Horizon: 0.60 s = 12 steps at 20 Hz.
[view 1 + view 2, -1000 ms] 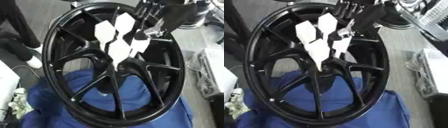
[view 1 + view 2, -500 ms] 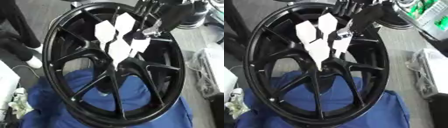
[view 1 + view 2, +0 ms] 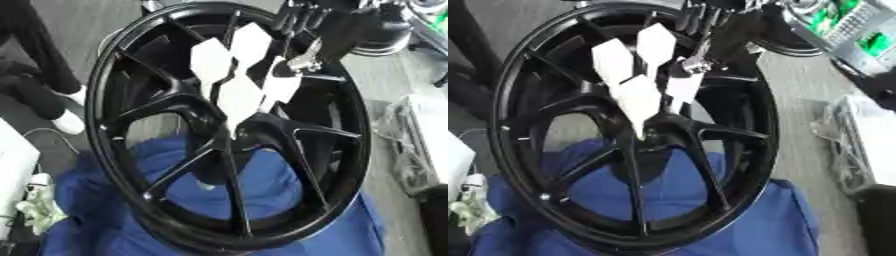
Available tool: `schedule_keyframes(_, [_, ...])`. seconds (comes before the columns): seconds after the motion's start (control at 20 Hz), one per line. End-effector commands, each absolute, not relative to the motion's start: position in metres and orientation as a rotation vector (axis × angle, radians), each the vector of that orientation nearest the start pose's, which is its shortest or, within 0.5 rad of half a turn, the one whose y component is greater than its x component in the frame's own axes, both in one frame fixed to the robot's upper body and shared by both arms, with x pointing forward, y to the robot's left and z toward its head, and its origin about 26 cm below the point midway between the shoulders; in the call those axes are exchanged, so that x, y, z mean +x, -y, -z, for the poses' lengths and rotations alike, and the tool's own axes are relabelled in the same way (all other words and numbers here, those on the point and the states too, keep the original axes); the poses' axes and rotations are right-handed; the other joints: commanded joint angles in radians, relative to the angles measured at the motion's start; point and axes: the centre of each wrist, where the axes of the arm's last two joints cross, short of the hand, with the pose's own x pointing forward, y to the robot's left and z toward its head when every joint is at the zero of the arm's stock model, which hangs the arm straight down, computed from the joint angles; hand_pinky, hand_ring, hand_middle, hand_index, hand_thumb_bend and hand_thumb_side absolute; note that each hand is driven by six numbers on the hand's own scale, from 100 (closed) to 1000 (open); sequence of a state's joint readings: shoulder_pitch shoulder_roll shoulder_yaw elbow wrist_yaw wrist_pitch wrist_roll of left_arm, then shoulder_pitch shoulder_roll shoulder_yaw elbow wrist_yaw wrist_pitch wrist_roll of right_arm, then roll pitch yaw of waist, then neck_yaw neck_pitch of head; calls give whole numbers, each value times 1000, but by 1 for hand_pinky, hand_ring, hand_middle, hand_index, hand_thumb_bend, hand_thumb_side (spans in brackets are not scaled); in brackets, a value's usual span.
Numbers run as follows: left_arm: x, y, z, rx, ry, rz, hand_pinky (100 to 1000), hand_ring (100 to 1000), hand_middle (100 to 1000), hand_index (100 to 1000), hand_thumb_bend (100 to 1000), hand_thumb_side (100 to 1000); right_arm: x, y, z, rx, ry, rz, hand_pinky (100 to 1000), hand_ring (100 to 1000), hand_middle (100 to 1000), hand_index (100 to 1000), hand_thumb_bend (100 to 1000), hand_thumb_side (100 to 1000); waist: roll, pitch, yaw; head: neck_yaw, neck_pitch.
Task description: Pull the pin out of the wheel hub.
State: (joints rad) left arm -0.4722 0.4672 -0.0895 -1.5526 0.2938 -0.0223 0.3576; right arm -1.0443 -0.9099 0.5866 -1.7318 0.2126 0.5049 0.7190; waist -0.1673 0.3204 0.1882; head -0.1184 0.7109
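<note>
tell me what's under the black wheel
A blue cloth lies under the black wheel and shows between its lower spokes. Whatever is beneath the cloth is covered and cannot be seen.

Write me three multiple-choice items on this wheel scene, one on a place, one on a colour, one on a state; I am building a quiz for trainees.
1. Where do the pins' pointed ends sit?
A. at the hub
B. on the cloth
C. outside the rim

2. What colour is the cloth under the wheel?
A. red
B. blue
C. yellow

3. How does the right hand stand?
A. resting on the blue cloth
B. at the upper rim by the white pins
C. out of view

Answers: 1 A, the tips narrow into the wheel's centre. 2 B, blue shows between the spokes. 3 B, its dark fingers hang beside the pins.
</note>
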Motion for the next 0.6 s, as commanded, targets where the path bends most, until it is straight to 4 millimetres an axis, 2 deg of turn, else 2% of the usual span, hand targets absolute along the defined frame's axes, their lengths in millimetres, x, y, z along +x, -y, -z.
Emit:
schedule_keyframes(0.05, [374,-293,-173,239,2051,-16,631,698,653,686,160,881,349,215,-347,-587,1145,-1561,812,798,731,815,515,461,8,-29,2,-6,4])
schedule_keyframes(0.6, [374,-293,-174,236,2053,-15,632,700,655,685,159,881,352,216,-337,-542,1092,-1562,809,797,727,812,531,457,11,-26,2,-13,6])
